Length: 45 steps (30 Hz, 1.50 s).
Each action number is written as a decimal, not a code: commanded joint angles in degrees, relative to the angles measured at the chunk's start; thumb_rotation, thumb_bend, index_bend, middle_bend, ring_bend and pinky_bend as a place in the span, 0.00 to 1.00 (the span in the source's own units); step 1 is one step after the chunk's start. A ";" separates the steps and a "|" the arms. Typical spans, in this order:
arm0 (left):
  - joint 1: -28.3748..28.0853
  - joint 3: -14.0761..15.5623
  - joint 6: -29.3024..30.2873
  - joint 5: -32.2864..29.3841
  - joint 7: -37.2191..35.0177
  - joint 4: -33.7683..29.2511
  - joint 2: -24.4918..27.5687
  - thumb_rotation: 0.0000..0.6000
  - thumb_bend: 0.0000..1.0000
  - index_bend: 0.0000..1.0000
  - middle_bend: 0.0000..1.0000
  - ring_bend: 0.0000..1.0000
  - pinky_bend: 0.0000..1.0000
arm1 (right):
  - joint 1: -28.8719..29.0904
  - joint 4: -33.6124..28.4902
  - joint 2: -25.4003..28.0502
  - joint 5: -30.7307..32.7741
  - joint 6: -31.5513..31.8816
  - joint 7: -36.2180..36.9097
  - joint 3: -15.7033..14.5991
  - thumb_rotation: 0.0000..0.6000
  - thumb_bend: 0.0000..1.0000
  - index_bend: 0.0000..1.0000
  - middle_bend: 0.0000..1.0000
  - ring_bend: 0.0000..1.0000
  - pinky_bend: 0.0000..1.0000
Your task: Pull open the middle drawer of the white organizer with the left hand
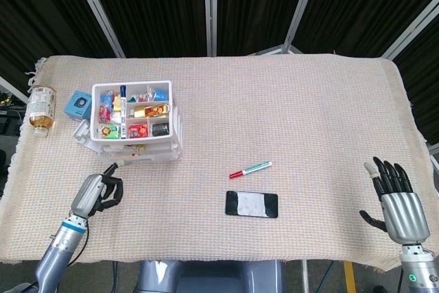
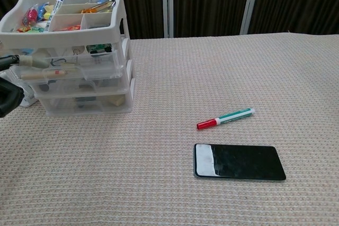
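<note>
The white organizer (image 1: 134,118) (image 2: 124,35) stands at the table's left, its top tray full of small coloured items. Its middle drawer (image 1: 147,156) (image 2: 74,67) sticks out a little toward the front. My left hand (image 1: 96,193) (image 2: 7,98) is in front of it and to the left. Its fingers are curled and one is stretched out, hooked at the drawer's small front handle (image 1: 122,163) (image 2: 29,62). Only the edge of this hand shows in the chest view. My right hand (image 1: 394,200) hovers near the front right corner, fingers spread, holding nothing.
A red-capped green marker (image 1: 250,169) (image 2: 225,118) and a black phone (image 1: 252,204) (image 2: 238,161) lie mid-table in front. A bottle of amber liquid (image 1: 41,109) and a small blue box (image 1: 79,104) sit left of the organizer. The cloth-covered table's front edge (image 1: 206,260) is close to both hands.
</note>
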 commanded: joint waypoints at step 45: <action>-1.79 -3.80 -7.13 -19.12 35.81 -28.04 13.43 1.00 0.73 0.39 0.81 0.88 0.75 | -0.01 -0.39 0.15 0.05 -0.61 -0.28 -0.30 1.00 0.02 0.00 0.00 0.00 0.00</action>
